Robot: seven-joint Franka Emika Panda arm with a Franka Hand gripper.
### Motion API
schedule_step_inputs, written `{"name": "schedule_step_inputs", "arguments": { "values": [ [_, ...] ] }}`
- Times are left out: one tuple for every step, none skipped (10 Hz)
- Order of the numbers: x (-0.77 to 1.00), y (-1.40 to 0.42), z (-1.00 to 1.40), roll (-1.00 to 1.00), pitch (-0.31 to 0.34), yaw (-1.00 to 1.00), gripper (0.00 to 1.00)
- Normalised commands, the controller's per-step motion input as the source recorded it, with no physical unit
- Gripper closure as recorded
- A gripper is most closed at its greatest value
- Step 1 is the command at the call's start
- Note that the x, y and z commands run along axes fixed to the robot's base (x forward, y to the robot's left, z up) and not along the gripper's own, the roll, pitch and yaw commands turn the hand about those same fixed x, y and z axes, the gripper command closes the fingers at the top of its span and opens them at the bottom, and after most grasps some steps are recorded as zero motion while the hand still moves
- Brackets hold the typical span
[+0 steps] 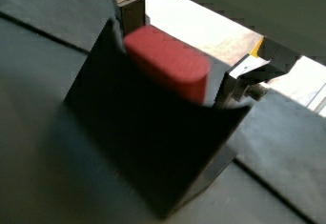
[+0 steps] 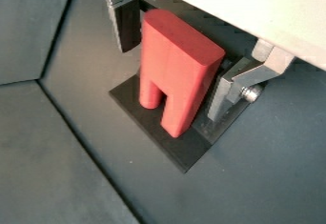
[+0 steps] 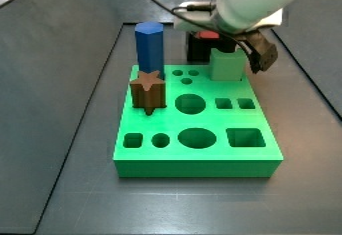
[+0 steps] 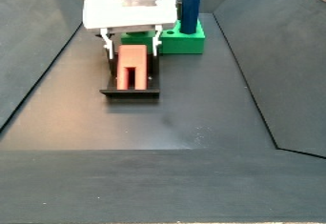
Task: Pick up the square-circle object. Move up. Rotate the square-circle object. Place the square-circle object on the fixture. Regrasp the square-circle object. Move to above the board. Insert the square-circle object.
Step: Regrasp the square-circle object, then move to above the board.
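In a side view the blue prism (image 3: 148, 47) and brown star peg (image 3: 147, 89) stand in the board (image 3: 198, 139). Rightward, the gripper (image 3: 221, 41) hangs low over the fixture (image 4: 130, 82). Both wrist views show the square-circle object (image 2: 176, 68) resting on the fixture, the fingers (image 2: 230, 87) flanking it; they are open and do not press it.
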Motion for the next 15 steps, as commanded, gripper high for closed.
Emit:
{"name": "schedule_step_inputs", "arguments": {
  "values": [
    [0.06, 0.0, -0.22, 0.07, 0.013, 0.03, 0.0],
    [0.04, 0.0, -0.19, 0.07, 0.015, 0.03, 0.0],
    [0.02, -0.01, -0.18, 0.07, 0.013, 0.02, 0.0],
    [0.02, -0.01, -0.17, 0.07, 0.013, 0.02, 0.0],
    [0.02, -0.01, -0.17, 0.07, 0.013, 0.02, 0.0],
    [0.0, 0.0, -0.5, 0.0, 0.0, 0.0, 1.0],
    [-0.13, -0.23, 1.0, -0.14, 0.371, 0.16, 1.0],
    [-0.13, -0.23, 1.0, -0.14, 0.367, 0.17, 1.0],
    [-0.13, -0.22, 1.0, -0.12, 0.311, 0.2, 1.0],
    [-0.12, -0.21, 1.0, -0.1, 0.217, 0.25, 1.0],
    [-0.11, -0.21, 1.0, -0.07, 0.148, 0.27, 1.0],
    [-0.11, -0.2, 1.0, -0.05, 0.105, 0.26, 1.0],
    [-0.1, -0.19, 1.0, -0.03, 0.031, 0.23, 1.0],
    [-0.1, -0.19, 1.0, -0.01, -0.021, 0.19, 1.0],
    [-0.1, -0.18, 1.0, -0.01, -0.049, 0.16, 1.0]
  ]
}}
